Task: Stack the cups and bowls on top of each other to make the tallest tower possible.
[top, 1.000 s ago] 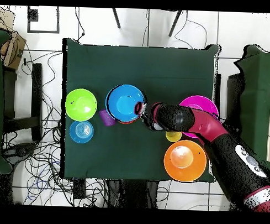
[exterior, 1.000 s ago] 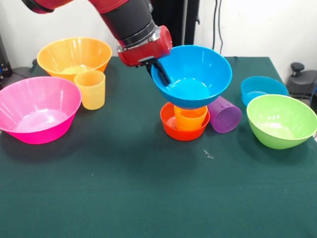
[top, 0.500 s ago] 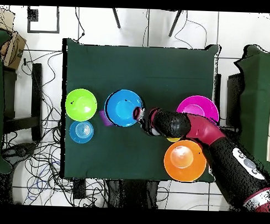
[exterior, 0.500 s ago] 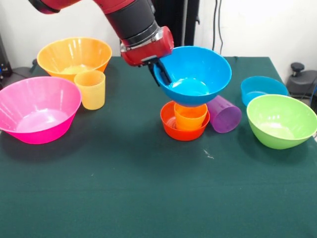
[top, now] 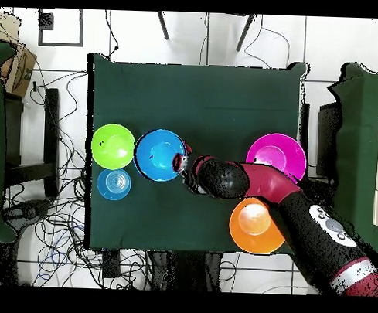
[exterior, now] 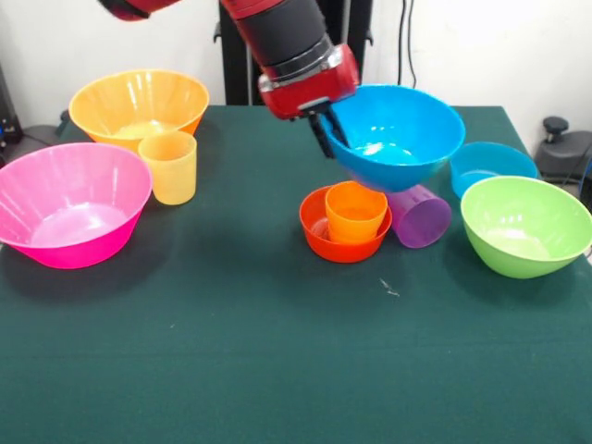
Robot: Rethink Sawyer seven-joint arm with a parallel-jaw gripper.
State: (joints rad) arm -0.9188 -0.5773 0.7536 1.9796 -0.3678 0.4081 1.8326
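We see the pincer (exterior: 326,132) clamped on the rim of the medium blue bowl (exterior: 400,134), holding it in the air above the purple cup (exterior: 421,214), which lies on its side. Just beside, on the bench (exterior: 277,351), the orange cup (exterior: 355,211) stands in the red-orange bowl (exterior: 319,231). The green bowl (exterior: 525,225) sits nearby.

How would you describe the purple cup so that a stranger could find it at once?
Start at the lime bowl on the green table. Just beside it, toward the red-orange bowl holding an orange cup, lies the purple cup. It is the only cup tipped on its side, partly under the blue bowl that the gripper holds.
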